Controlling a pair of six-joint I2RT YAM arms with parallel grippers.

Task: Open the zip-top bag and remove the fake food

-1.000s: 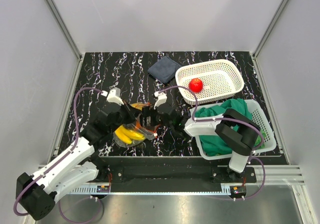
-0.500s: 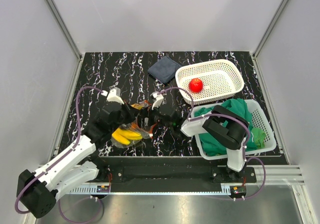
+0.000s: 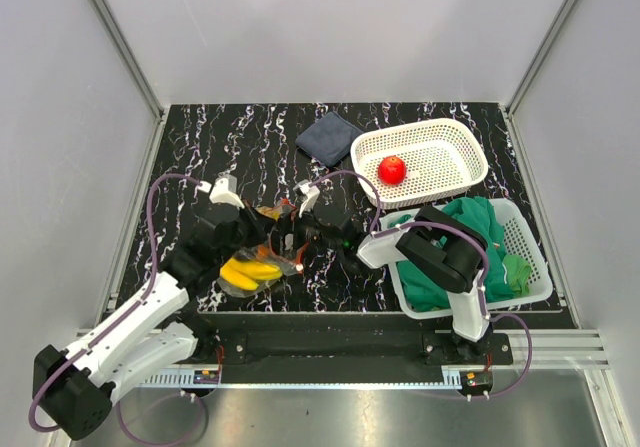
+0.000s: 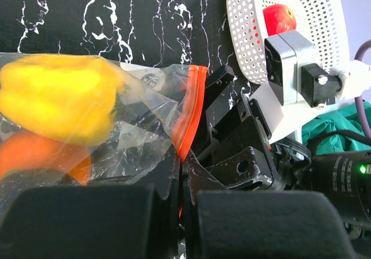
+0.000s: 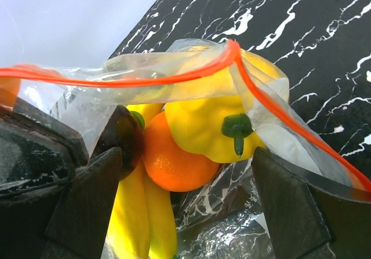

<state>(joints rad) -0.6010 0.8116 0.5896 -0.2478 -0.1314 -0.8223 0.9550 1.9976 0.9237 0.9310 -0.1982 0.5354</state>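
Since the left gripper (image 4: 181, 198) is pinched tight on the rim of the zip-top bag (image 5: 174, 68) and the right gripper (image 5: 185, 183) stands spread wide at its mouth, the thin film, held up between them, will likely crumple and slip. The fake food (image 5: 203, 120) inside looks hard, light and glossy, so take the orange (image 5: 174, 154) across its middle.

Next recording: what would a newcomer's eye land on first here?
The zip-top bag between the arms, its red-orange mouth gaping, with a yellow pepper, orange and bananas inside. The left gripper pinches its edge while the right gripper, open, flanks the mouth. A red apple sits in the white basket.
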